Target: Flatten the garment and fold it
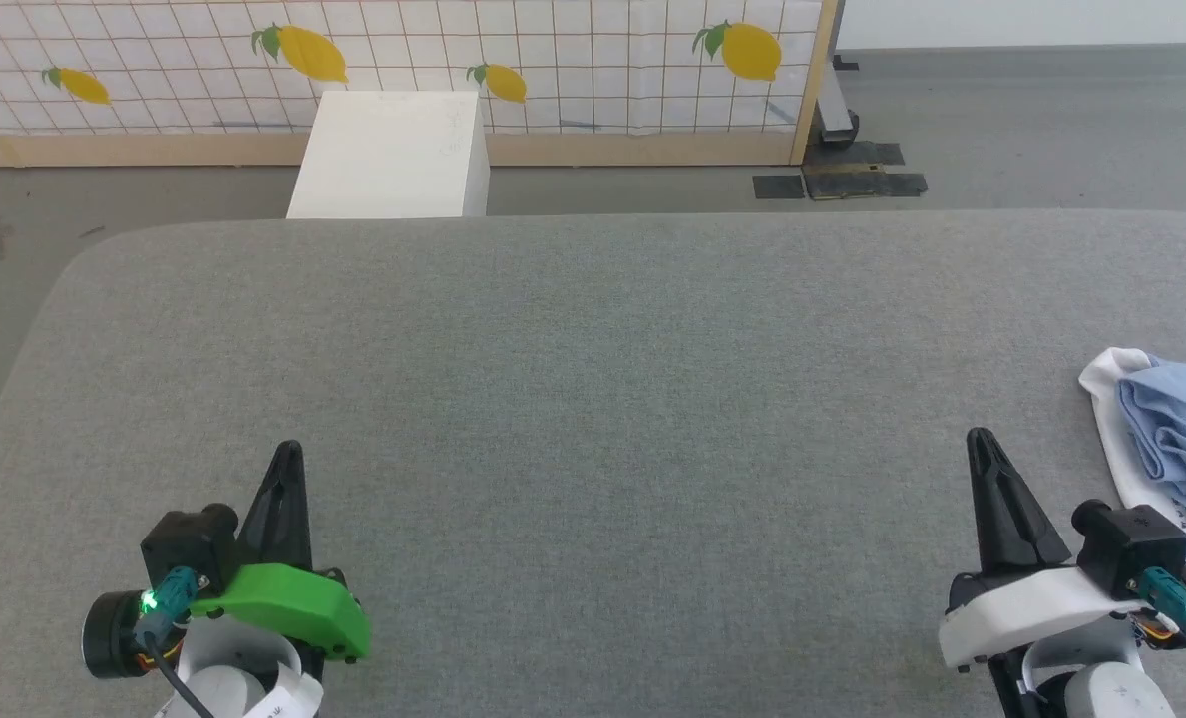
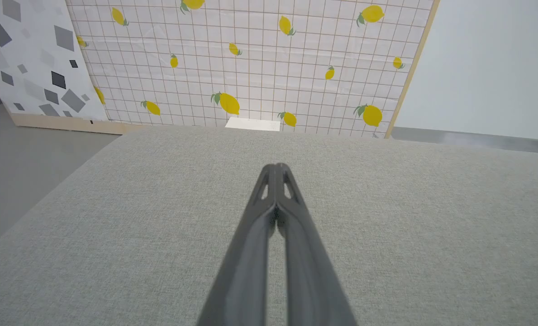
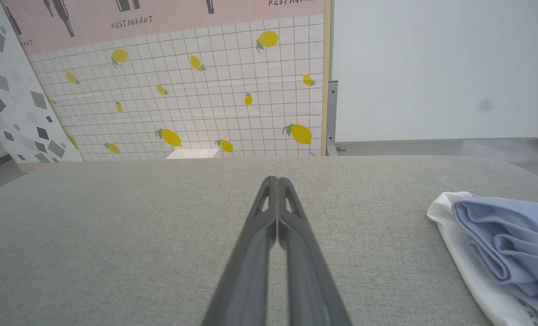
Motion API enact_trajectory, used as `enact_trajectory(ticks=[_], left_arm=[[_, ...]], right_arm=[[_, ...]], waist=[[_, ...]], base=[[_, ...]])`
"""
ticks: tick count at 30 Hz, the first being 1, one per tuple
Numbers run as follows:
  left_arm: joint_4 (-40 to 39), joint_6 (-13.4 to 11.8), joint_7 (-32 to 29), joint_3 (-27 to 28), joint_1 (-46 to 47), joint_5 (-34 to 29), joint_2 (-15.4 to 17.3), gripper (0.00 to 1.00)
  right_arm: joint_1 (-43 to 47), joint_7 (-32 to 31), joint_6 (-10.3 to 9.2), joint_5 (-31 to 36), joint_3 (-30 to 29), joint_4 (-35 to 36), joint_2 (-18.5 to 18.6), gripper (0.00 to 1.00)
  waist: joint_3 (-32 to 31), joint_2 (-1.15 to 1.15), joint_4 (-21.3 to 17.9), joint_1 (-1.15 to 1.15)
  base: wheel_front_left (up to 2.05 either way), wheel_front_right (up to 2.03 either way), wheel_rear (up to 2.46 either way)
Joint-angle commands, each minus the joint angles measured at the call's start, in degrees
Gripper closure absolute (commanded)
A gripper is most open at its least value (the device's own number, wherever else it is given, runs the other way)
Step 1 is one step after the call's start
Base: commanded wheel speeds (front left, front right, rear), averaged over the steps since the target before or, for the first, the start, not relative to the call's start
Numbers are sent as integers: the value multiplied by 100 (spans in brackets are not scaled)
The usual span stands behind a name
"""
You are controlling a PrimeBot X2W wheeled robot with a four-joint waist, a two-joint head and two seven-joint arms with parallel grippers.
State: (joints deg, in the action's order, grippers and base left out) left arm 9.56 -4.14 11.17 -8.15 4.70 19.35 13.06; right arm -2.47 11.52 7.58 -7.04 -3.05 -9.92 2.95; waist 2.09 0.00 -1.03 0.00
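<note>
Cannot make out the whole garment (image 1: 1179, 431): cropped by the right edge of the head view and by the right and bottom edges of the right wrist view, leaving only a bunch of light blue folds on show. Cannot pick out collar, placket or sleeves among those folds. Beneath the blue, seeing white fabric (image 1: 1103, 404) bearing a small printed label, too small to read; unable to say whether part of the same piece or a separate cloth

Lying crumpled on the grey cloth-covered table (image 1: 593, 339), by its right edge. Sitting to the right of the right gripper (image 1: 979, 441), roughly level with its fingers, near but apart, with a strip of bare table between. Well apart from the left gripper (image 1: 290, 451)

Both clenched tight and holding nothing: seen with fingertips pressed together on the left gripper (image 2: 275, 168) and likewise on the right gripper (image 3: 278, 181). Pointing away over bare table; not touching the surface. Cropped at the wrists by the bottom edge of the head view, under a green cover (image 1: 288, 603) on the left and a white cover (image 1: 1026, 598) on the right. Beyond the table, glimpsing a white box (image 1: 393, 150) before a lemon-patterned panel (image 1: 573, 50)
</note>
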Motion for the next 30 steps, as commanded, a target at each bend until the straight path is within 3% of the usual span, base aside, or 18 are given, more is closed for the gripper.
enact_trajectory(ticks=[1, 30], left_arm=[[-47, 26, -26, 37, -103, -93, -37, 100], [-321, 143, -355, 271, -213, -648, -332, 100]], right_arm=[[54, -41, -2, 55, 20, 55, -2, 100], [113, -376, -4, 250, 106, 337, -3, 100]], waist=[[-3, 0, 2, 0], [-65, 0, 32, 0]], base=[[0, 0, 0], [0, 0, 0]])
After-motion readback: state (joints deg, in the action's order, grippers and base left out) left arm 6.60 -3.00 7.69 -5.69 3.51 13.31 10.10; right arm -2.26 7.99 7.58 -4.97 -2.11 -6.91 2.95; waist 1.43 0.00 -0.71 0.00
